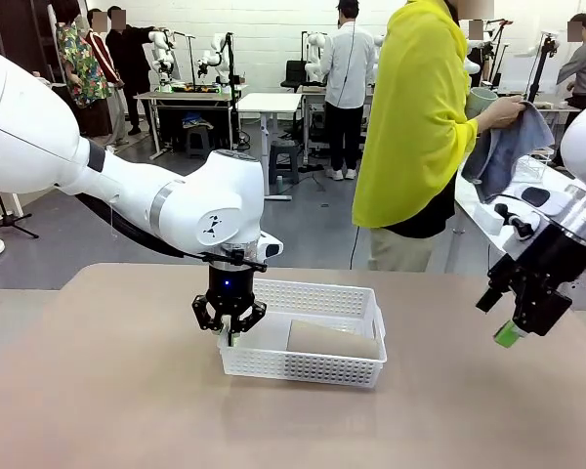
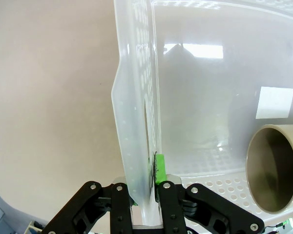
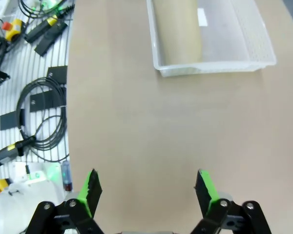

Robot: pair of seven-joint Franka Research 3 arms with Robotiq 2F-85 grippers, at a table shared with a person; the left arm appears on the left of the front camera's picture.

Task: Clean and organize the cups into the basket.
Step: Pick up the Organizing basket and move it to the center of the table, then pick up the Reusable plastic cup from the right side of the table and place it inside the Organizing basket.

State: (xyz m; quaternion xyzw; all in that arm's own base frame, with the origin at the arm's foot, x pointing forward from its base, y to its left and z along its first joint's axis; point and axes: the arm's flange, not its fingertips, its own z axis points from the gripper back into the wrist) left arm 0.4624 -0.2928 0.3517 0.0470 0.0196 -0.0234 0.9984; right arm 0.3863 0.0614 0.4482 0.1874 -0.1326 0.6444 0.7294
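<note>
In the middle of the tabletop [image 1: 107, 391] sits the basket [image 1: 317, 286], its long side running left to right. It holds one tan cup [image 1: 334, 339], lying on its side in the right half and resting on the basket floor. In the left wrist view the cup [image 2: 273, 168] shows its open mouth and dark inside.

The left gripper [image 1: 230, 332] points straight down at the basket's left end, towards the near corner. It is clamped on the wall [image 2: 136, 122], with one finger outside and one green pad [image 2: 161, 175] inside, so the thin plastic is pinched between them.

At the right, the right gripper [image 1: 513, 330] hangs above bare tabletop, well apart from the basket. Its fingers are spread wide with nothing between them, as the right wrist view of the gripper [image 3: 149, 187] shows; the basket [image 3: 210, 68] and its cup [image 3: 178, 34] lie farther off in that view.

At the far side stands a person [image 1: 415, 117] in yellow, one hand [image 1: 503, 112] on a grey cloth [image 1: 508, 147] — a mint cup [image 1: 481, 101] is held against it.
</note>
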